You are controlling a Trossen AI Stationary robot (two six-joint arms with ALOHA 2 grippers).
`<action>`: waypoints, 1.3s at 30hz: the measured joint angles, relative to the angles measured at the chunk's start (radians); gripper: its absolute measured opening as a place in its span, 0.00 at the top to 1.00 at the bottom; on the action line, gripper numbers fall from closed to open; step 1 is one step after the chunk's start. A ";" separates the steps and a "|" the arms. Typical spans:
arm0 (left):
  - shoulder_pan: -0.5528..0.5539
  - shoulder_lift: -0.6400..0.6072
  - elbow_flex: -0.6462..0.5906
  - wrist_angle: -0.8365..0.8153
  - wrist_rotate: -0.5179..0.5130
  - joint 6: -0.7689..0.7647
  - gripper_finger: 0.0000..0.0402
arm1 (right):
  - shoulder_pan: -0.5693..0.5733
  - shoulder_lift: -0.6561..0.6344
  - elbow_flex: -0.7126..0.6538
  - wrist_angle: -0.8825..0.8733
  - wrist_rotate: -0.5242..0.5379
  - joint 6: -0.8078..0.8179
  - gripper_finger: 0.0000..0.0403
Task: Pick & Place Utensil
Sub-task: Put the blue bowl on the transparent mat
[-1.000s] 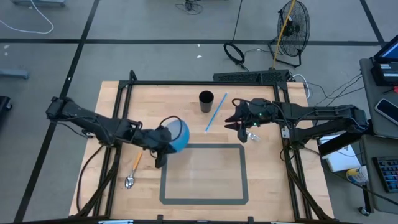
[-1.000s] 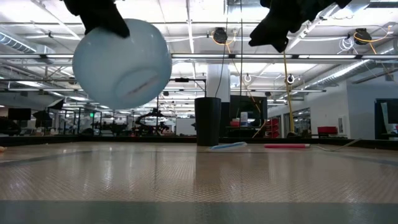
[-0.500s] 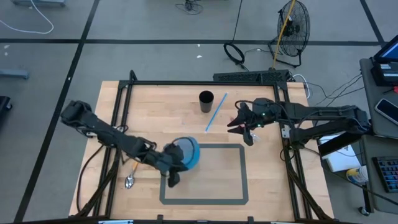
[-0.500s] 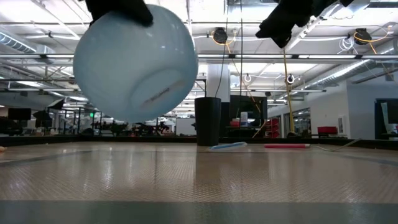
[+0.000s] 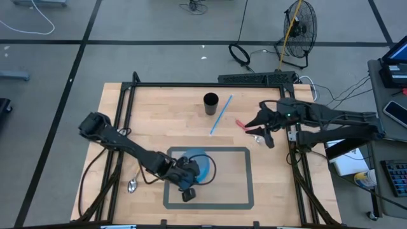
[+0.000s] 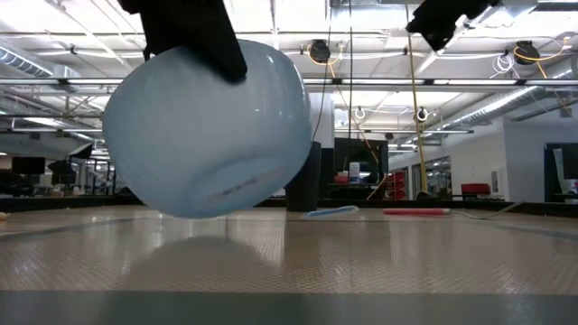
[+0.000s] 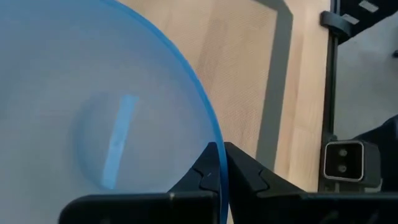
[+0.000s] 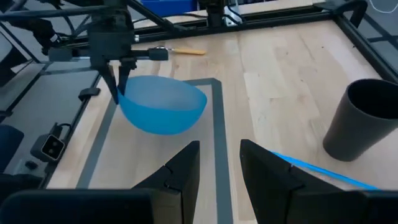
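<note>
A light blue bowl point(image 5: 202, 166) hangs over the grey taped rectangle point(image 5: 248, 178) and also shows in the low view point(image 6: 208, 135) and the right wrist view point(image 8: 165, 111). My left gripper point(image 5: 189, 180) is shut on its rim. My right gripper point(image 5: 253, 124) is open and empty, raised above the table right of a blue straw point(image 5: 220, 114) and a black cup point(image 5: 210, 103). A spoon with a wooden handle point(image 5: 135, 177) lies flat on the table to the left of the rectangle. My left gripper pinches the bowl's rim point(image 7: 214, 155), one finger inside the bowl and one outside. In the right wrist view the fingers point(image 8: 118, 78) come from above, pointing down. The bowl hangs tilted below them, its base point(image 6: 226, 185) clear of the table.
A small red thing point(image 5: 240, 123) lies on the table by my right gripper. A black frame point(image 5: 191, 84) runs round the table. The cup point(image 8: 364, 121) and the straw point(image 8: 323, 171) lie just ahead of my right gripper.
My left gripper has carried the bowl toward the table's near edge and rightward, from outside the taped rectangle's left corner to over the rectangle; the bowl stays lifted and tilted. My right gripper has drawn back toward the table's right edge.
</note>
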 joint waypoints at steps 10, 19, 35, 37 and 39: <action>-0.017 0.019 0.000 0.019 -0.011 -0.049 0.99 | 0.000 -0.085 0.000 -0.065 0.000 0.000 0.72; -0.023 0.051 0.000 0.056 -0.003 -0.068 0.98 | 0.000 -0.098 0.000 -0.090 0.001 0.002 0.72; -0.023 0.053 0.000 0.093 0.087 -0.098 0.92 | 0.000 -0.098 0.000 -0.111 0.001 -0.022 0.72; -0.023 0.053 0.000 0.093 0.086 -0.098 0.92 | 0.000 -0.098 0.000 -0.126 0.001 -0.022 0.72; -0.023 0.053 0.000 0.093 0.086 -0.094 0.93 | 0.000 -0.098 0.000 -0.136 0.001 -0.022 0.72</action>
